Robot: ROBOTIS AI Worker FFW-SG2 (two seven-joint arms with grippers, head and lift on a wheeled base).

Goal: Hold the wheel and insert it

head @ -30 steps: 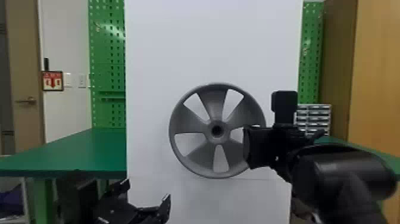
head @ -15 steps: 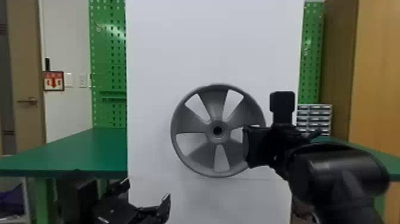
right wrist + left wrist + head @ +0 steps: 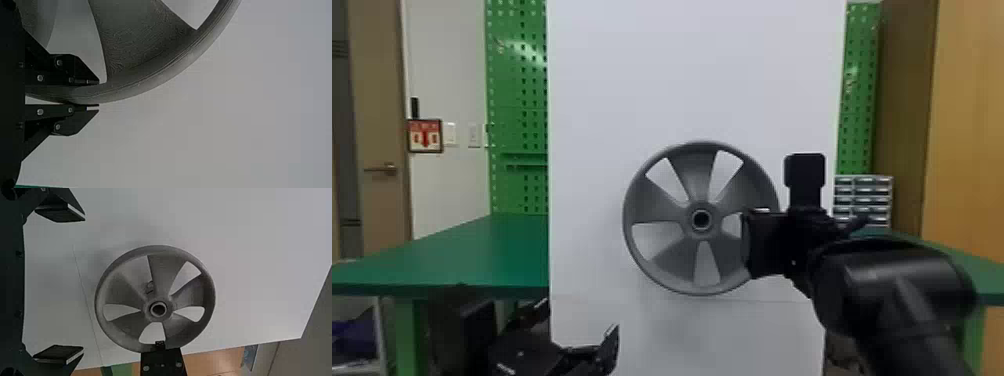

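Left gripper low on left, fingers wide apart, nothing between. Right gripper clamped on rim of wheel, one finger each side. Wheel upright before white board. Holding looks done, insertion in hand; next move likely right gripper opening to let go of wheel. Small fitting glimpsed through wheel opening, maybe the mount; partly hidden, shape unclear. Gap behind hub: can't judge.
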